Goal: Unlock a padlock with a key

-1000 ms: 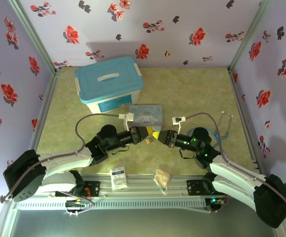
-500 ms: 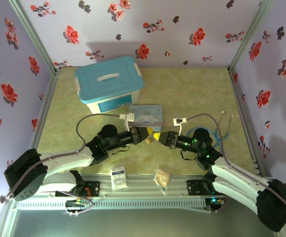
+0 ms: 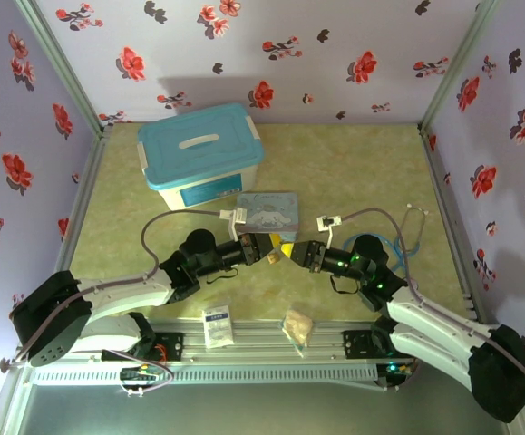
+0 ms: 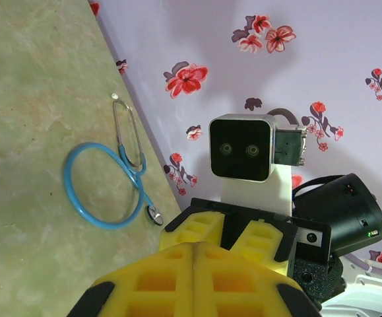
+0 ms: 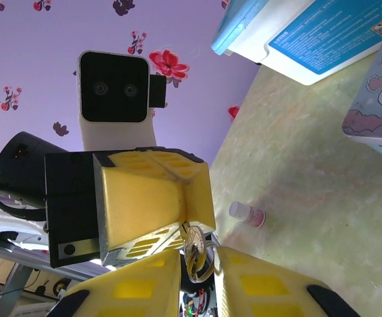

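**Position.** In the top view the left gripper (image 3: 267, 252) and right gripper (image 3: 291, 249) stood nose to nose at frame centre. They were just below the tin (image 3: 269, 210) and over the table (image 3: 362, 163).

**Right gripper.** In its wrist view the padlock (image 5: 198, 254) sat low at frame centre, between the two yellow fingers (image 5: 270, 290), which were not yet closed on it. Its brass body and silver shackle were partly hidden.

**Left gripper.** Its fingers (image 4: 144, 281) were pressed together with no gap between them. In the right wrist view their tips were touching or just beside the padlock. The key could not be made out. It was judged to be nipped at those tips, but this was not confirmed.

**Step in hand, as judged.** The key was being entered into the keyway. The shackle was not seen released.

**Recommendations.**
- Treat the right gripper as the fixed vice and make all corrections with the left.
- Square the left gripper to the line of the keyway before advancing.
- Advance in small steps. On resistance, back off and re-align rather than push, since so small a lock may twist in the pads.
- Turn only once the key is fully seated, rolling the wrist about the key's own line.
- Hold both pinches firm throughout. A slipped key or a rotated padlock would mean regrasping.
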You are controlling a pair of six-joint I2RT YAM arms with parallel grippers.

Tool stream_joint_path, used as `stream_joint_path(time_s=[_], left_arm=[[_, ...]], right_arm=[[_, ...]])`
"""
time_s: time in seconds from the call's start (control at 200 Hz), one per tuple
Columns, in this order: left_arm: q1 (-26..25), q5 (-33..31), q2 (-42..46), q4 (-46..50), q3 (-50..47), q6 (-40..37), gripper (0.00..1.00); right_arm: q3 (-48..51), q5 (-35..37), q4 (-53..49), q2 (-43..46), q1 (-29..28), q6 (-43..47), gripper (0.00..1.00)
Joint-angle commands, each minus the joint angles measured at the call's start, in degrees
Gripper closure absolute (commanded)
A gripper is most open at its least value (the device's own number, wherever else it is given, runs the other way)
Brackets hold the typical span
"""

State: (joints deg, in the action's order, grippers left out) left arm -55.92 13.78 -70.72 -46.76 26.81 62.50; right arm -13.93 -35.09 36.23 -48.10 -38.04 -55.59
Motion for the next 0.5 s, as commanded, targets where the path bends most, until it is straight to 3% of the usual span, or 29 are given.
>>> stream_joint_path(time_s=[0.0,0.495], left_arm=[[0.3,1.2,-0.2,-3.2,-0.7,0.3,1.0],[0.4,1.0,-1.2,-4.0,-1.1,0.9,1.0]], right_arm=[[-0.9,0.3,4.0,-0.5,0.0,0.1,0.83],[0.1,0.1,3.9,-0.4,0.4,-0.2,0.97]])
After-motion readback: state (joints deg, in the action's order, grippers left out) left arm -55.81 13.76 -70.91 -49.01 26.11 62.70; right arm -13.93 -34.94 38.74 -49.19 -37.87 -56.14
